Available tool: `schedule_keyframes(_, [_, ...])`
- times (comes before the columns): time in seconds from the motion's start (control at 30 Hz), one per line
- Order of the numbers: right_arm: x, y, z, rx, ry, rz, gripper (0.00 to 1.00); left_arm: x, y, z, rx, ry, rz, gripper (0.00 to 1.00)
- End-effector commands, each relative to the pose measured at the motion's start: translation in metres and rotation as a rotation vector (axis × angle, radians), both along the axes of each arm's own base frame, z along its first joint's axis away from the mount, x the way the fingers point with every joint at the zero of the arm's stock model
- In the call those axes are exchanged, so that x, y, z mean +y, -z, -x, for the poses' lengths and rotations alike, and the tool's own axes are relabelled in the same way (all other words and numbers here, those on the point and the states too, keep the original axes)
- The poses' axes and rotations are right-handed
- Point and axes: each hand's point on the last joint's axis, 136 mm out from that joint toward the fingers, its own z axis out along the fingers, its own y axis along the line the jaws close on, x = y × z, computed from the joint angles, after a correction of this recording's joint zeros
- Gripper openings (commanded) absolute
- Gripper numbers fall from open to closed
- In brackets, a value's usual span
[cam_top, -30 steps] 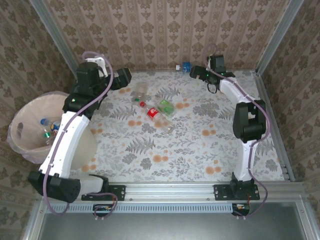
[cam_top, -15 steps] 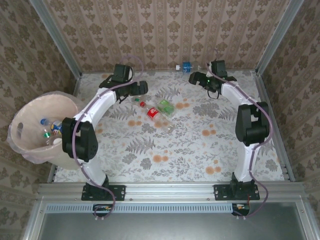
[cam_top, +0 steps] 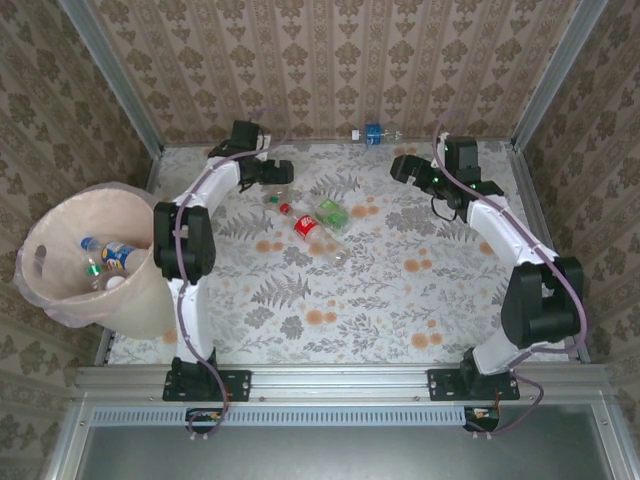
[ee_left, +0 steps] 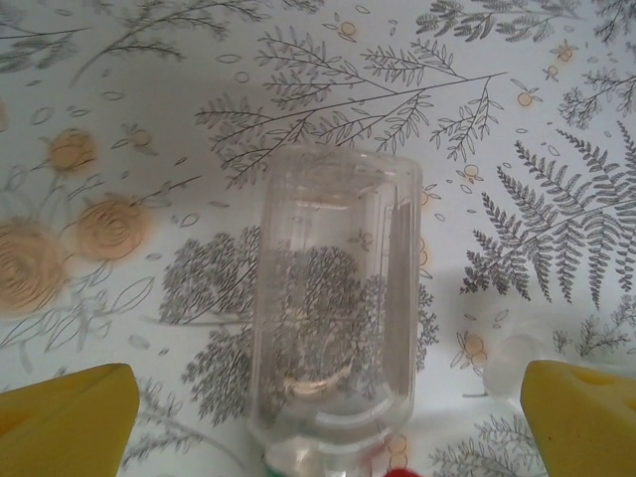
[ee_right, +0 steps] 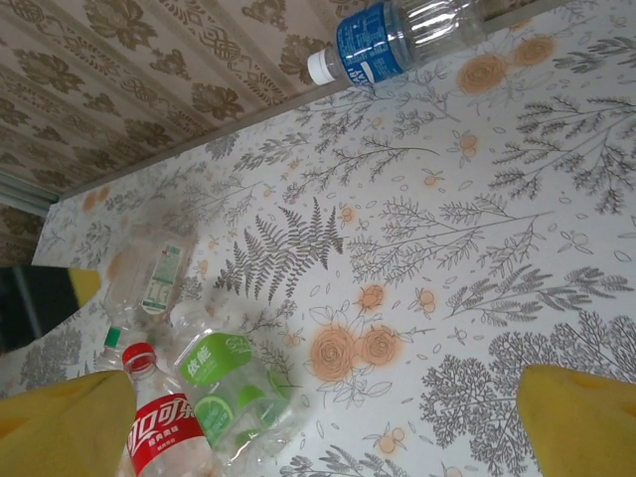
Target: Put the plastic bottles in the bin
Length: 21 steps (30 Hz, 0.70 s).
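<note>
A clear bottle [ee_left: 333, 308] lies on the floral table, its base away from me, between the yellow fingertips of my open left gripper [ee_left: 323, 427], which hangs low over it at the back left [cam_top: 275, 172]. Just right of it lie a red-labelled bottle [cam_top: 305, 225] and a green-labelled crushed bottle [cam_top: 330, 213]; the right wrist view shows the red one [ee_right: 164, 427] and the green one [ee_right: 224, 393] too. A blue-labelled bottle [cam_top: 372, 133] rests against the back wall. My right gripper [cam_top: 405, 167] is open over bare table [ee_right: 323, 422]. The peach bin [cam_top: 140, 300] holds several bottles [cam_top: 110, 250].
The bin stands off the table's left edge, beside the left arm's base. Patterned walls close the table at the back and on both sides. The clear bottle with a white-green label [ee_right: 149, 283] lies by the left gripper's yellow fingertip [ee_right: 84, 283].
The left arm has swung from beside the bin out to the back of the table and come down over the clear bottle. The right gripper has drawn back from the back wall.
</note>
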Motion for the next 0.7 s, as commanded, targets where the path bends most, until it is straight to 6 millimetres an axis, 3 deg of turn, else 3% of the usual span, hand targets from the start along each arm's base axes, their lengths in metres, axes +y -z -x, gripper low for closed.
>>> schedule_keyframes(0.0, [-0.005, -0.011, 0.016, -0.026, 0.034, -0.005, 1.0, -0.004, 0.016, -0.006, 0.03, 0.037, -0.053, 1.0])
schedule_keyframes(0.3, [-0.014, -0.018, 0.058, -0.053, 0.062, 0.0, 1.0, -0.008, 0.053, -0.024, 0.077, 0.049, -0.181, 0.91])
schedule_keyframes(0.47, [-0.019, -0.014, 0.072, -0.049, 0.074, 0.016, 1.0, -0.009, 0.068, -0.024, 0.099, 0.051, -0.229, 0.77])
schedule_keyframes(0.67, [-0.011, -0.018, 0.082, -0.065, 0.026, -0.003, 1.0, -0.006, 0.057, -0.023, 0.081, 0.038, -0.229, 0.63])
